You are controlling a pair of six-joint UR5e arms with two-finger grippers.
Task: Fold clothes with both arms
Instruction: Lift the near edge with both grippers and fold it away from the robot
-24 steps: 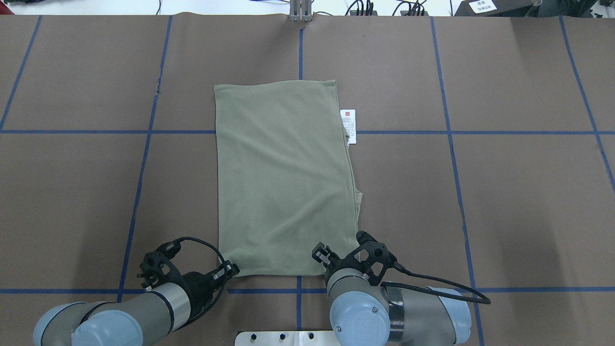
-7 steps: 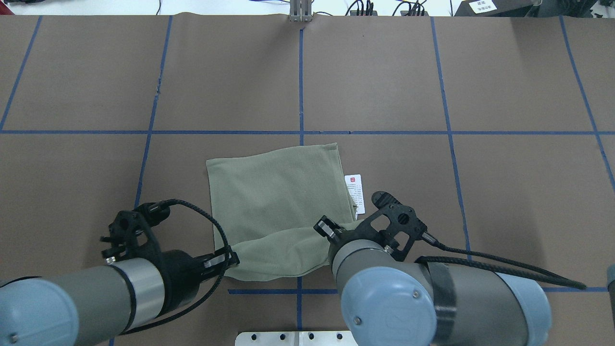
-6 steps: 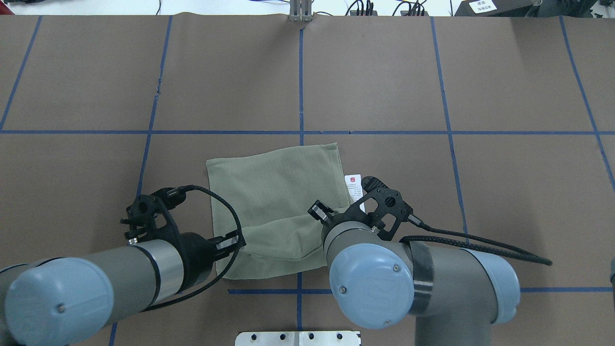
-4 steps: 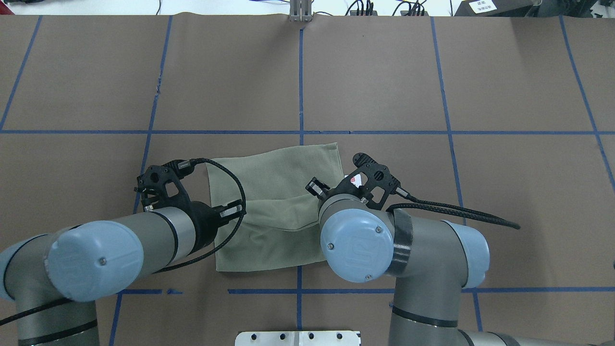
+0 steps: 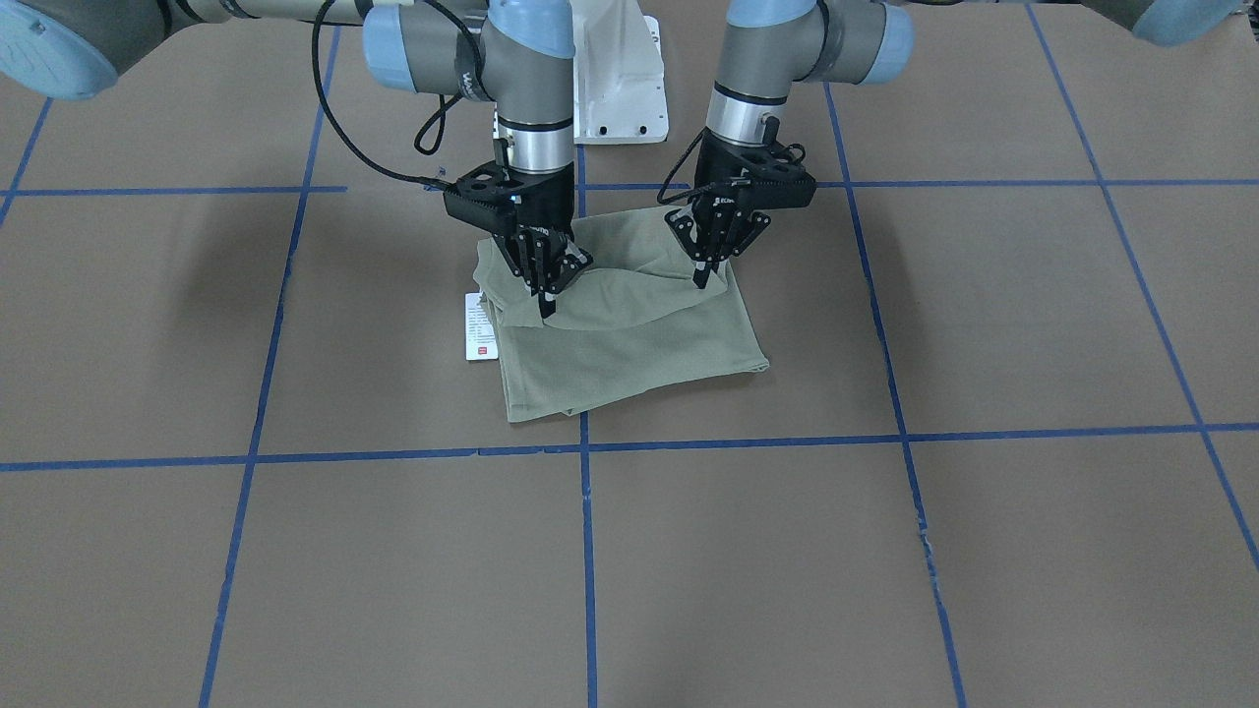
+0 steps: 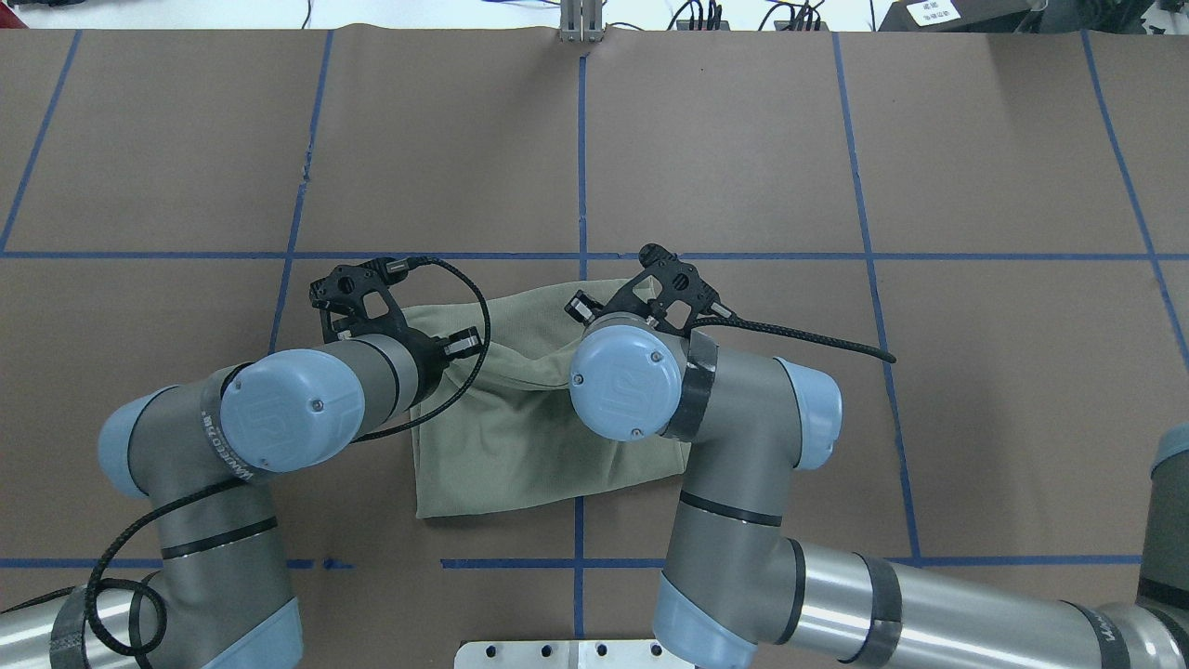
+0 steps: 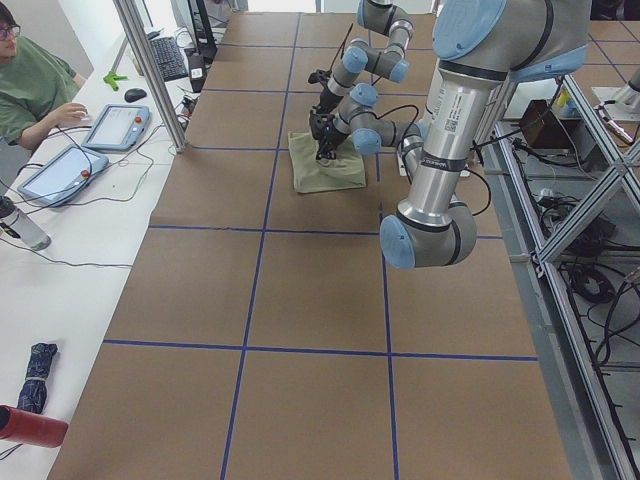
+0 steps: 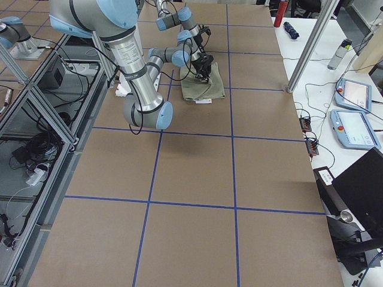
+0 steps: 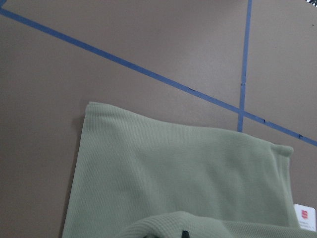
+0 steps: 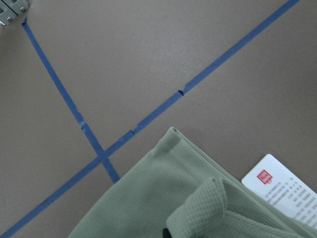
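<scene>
Brown papered table with blue tape grid; sage-green knit shirt lies partly folded at centre, white hang tag beside its edge; behind, right gripper and left gripper each pinch the shirt's raised rear edge.

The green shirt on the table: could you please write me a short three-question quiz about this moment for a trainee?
1. True or false: the jaws of the left arm and of the right arm are both shut on the shirt.
2. Where is the white tag?
A. Beside the shirt, on the robot's right
B. Beside the shirt, on the robot's left
C. Clamped in the left arm's jaws
3. Fill in: the brown table is marked with ___ tape lines.

Key: 1 true; 2 A; 3 blue.
</scene>
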